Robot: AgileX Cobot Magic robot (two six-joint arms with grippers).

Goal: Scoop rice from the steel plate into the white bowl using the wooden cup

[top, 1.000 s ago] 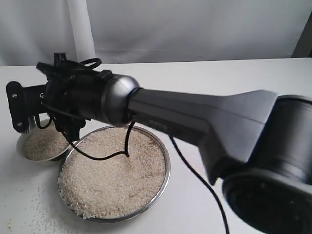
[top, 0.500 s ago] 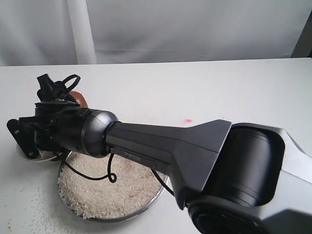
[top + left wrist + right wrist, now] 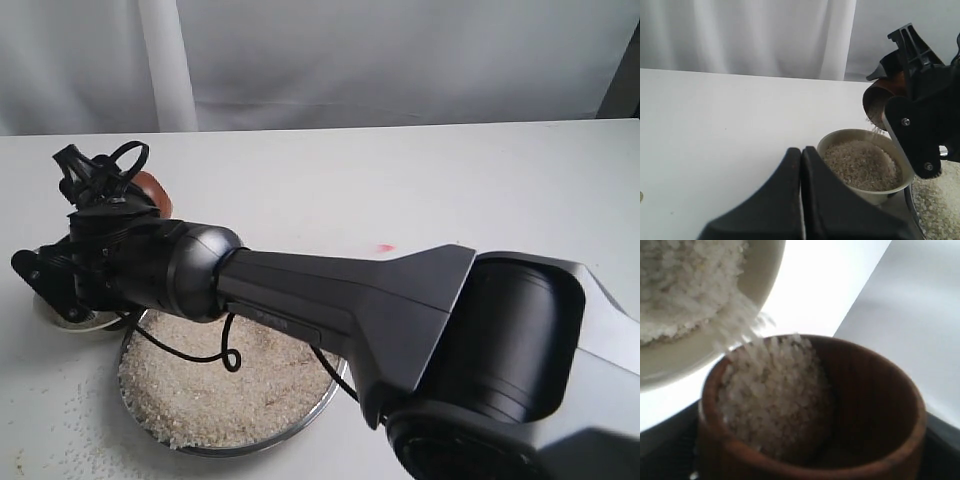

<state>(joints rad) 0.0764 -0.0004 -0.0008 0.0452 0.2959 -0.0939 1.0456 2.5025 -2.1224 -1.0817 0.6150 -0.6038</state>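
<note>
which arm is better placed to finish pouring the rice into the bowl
Right. The right tool grips the cup, tipped over the bowl with rice spilling in. The left tool is shut and empty.

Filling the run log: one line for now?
phase: pouring; right gripper: wooden cup tipped over white bowl; rice: falling in; left gripper: shut

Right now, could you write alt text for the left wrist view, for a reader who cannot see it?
The right claw tilts a wooden cup over a white bowl nearly full of rice, and grains fall from the cup into it. In the foreground, the left claw is shut and empty.
</note>
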